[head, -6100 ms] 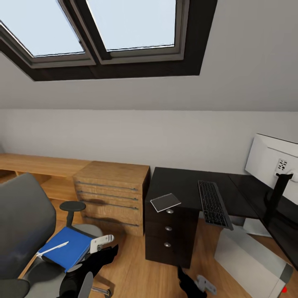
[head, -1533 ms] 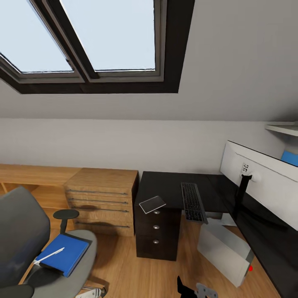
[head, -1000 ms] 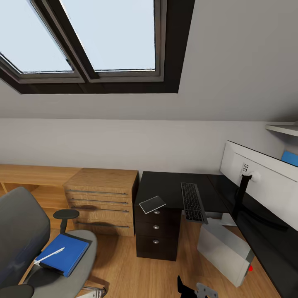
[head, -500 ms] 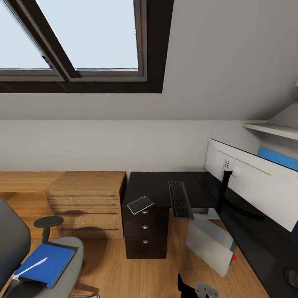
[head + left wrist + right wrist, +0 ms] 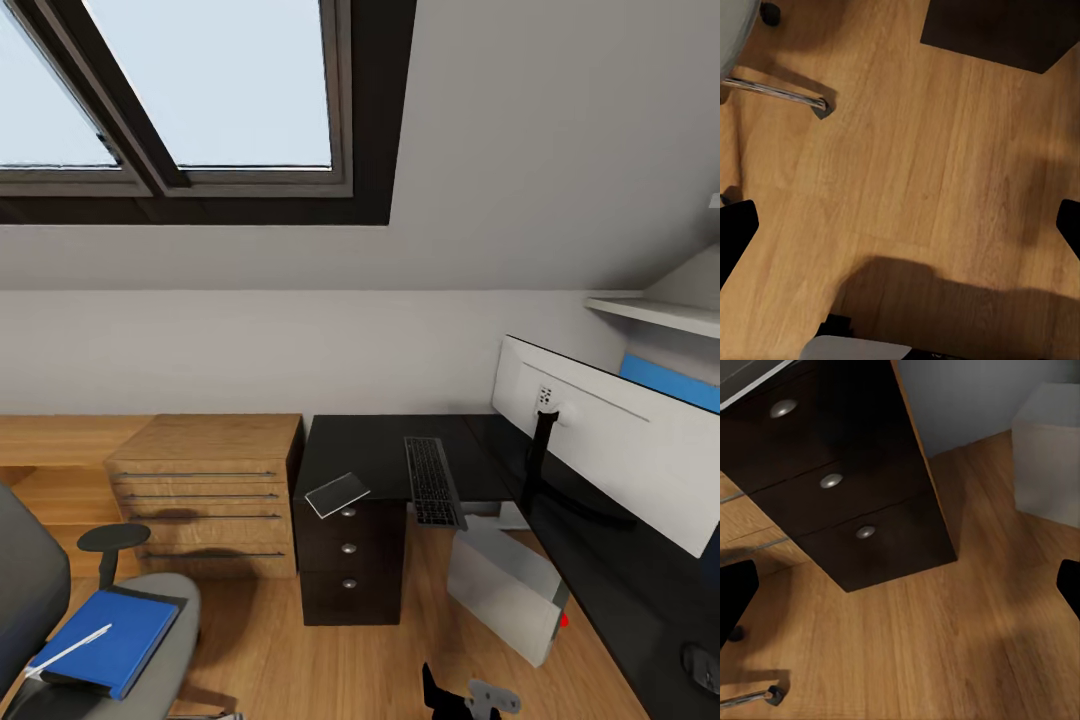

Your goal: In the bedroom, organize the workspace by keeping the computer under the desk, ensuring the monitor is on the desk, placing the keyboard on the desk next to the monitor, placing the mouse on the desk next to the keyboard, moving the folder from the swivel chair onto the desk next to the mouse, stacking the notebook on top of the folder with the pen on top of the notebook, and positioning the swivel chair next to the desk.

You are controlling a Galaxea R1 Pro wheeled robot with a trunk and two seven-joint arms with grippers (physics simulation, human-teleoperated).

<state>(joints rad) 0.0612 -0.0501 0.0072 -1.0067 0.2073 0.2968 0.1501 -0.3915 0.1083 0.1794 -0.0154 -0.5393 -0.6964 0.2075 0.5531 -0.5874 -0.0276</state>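
Note:
The black L-shaped desk (image 5: 390, 450) carries the dark keyboard (image 5: 433, 482), whose front end hangs over the edge. The small notebook (image 5: 336, 494) lies at the desk's front corner above the drawers (image 5: 832, 480). The monitor (image 5: 610, 440) stands on the right wing, white back toward me. The mouse (image 5: 700, 665) lies at the far lower right. The grey-white computer (image 5: 505, 590) sits tilted on the floor beside the drawers. At lower left, the swivel chair (image 5: 165, 610) holds the blue folder (image 5: 105, 640) with the white pen (image 5: 68, 650) on it. My right gripper (image 5: 470, 697) and left gripper (image 5: 900, 232) hang open above the floor, holding nothing.
A light-wood drawer unit (image 5: 205, 480) and low shelf (image 5: 50, 440) stand left of the desk. A chrome chair leg (image 5: 776, 90) with a caster lies close to my left gripper. Bare wood floor (image 5: 300, 660) spreads between chair and desk. A wall shelf (image 5: 650, 310) hangs above the monitor.
The camera has turned right, so the whole picture slid left and the mouse came into sight. My left arm has lowered from beside the chair. No object has moved.

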